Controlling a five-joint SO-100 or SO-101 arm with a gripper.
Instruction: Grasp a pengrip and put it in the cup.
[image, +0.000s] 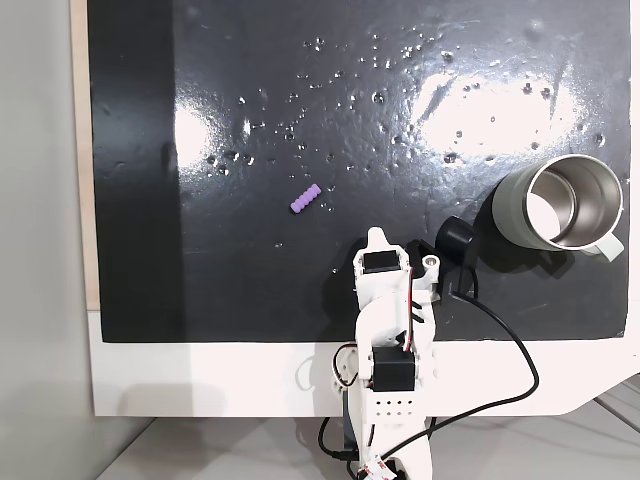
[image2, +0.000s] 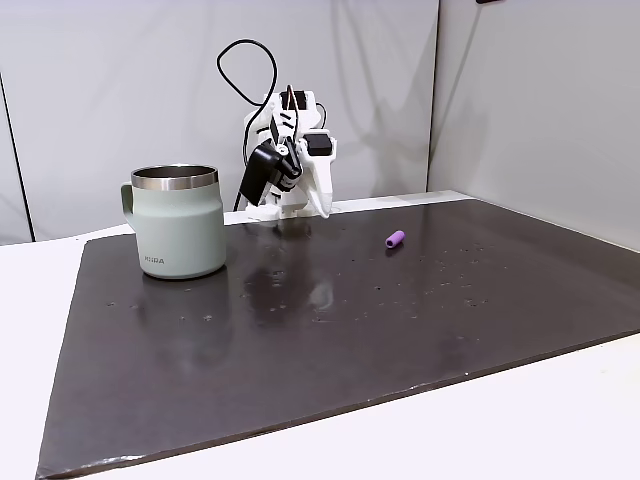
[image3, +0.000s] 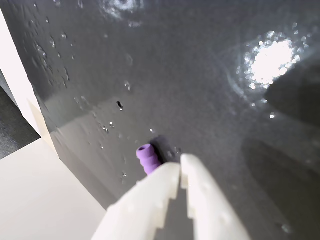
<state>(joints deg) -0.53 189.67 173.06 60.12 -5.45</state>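
Wrist view shows the pincer (image3: 180, 168) clenched on nothing, tips meeting above the mat (image3: 200, 90), pengrip (image3: 148, 158) just behind

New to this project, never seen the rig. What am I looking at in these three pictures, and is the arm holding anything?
It is one small white robot arm on a table, folded back near its base. Two cameras stand still: one looks straight down, the other looks across the table from the far side, low. The third rides on the wrist and looks past the gripper, whose white jaws are together with nothing between them.

A black mat covers the table. On it lie a tiny purple pengrip, alone in the open, and a steel cup with a pale grey-green outside, standing upright and looking empty from above. In the wrist view the pengrip sits just beyond the jaw tips, not gripped.
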